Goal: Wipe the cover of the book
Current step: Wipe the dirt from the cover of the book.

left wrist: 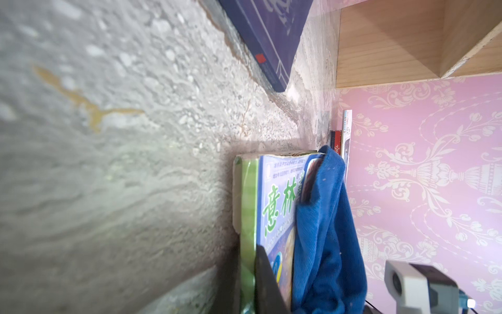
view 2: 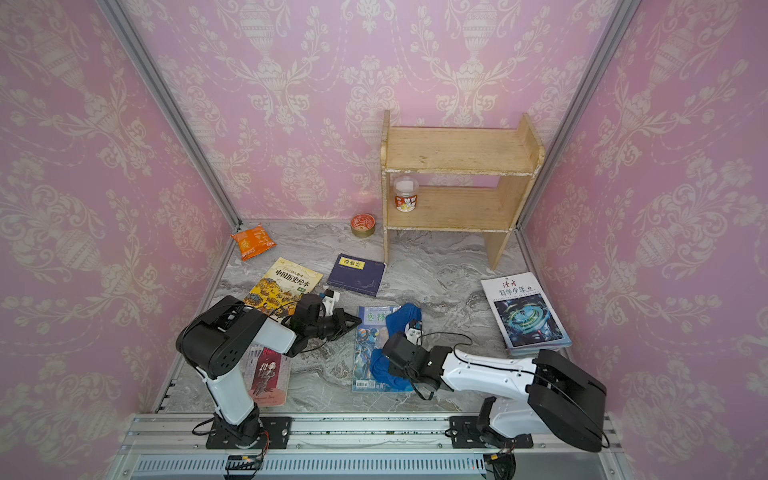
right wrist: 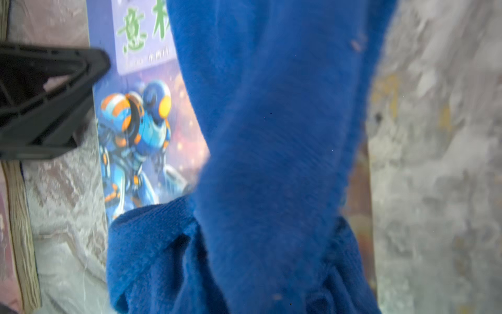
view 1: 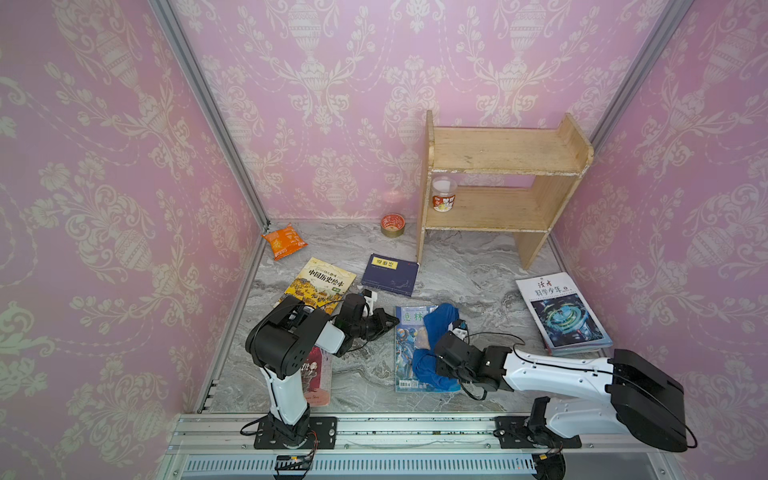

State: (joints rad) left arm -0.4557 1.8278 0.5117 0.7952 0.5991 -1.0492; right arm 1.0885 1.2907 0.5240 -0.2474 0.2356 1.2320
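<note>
Both top views: we see the book [view 1: 405,332] [view 2: 363,345] flat on the marble table [view 1: 457,270] [view 2: 436,270], front centre, between the two arms. A blue cloth [view 1: 440,320] [view 2: 401,320] drapes over its right half. The left gripper [view 1: 391,321] [view 2: 356,321] has its jaws together, tip at the book's left edge. The right gripper [view 1: 434,358] [view 2: 386,357] is buried in the blue cloth and clamped on it.

Left wrist: we see the book [left wrist: 277,195] up close with the blue cloth [left wrist: 326,217] on it and the left gripper [left wrist: 267,282] against the cover. A navy book [left wrist: 271,32] and a wooden shelf [left wrist: 394,40] lie beyond.

Right wrist: the blue cloth [right wrist: 271,136] fills the centre, bunched. The book [right wrist: 141,122] shows robot art, and the left gripper [right wrist: 104,64] touches its edge.
</note>
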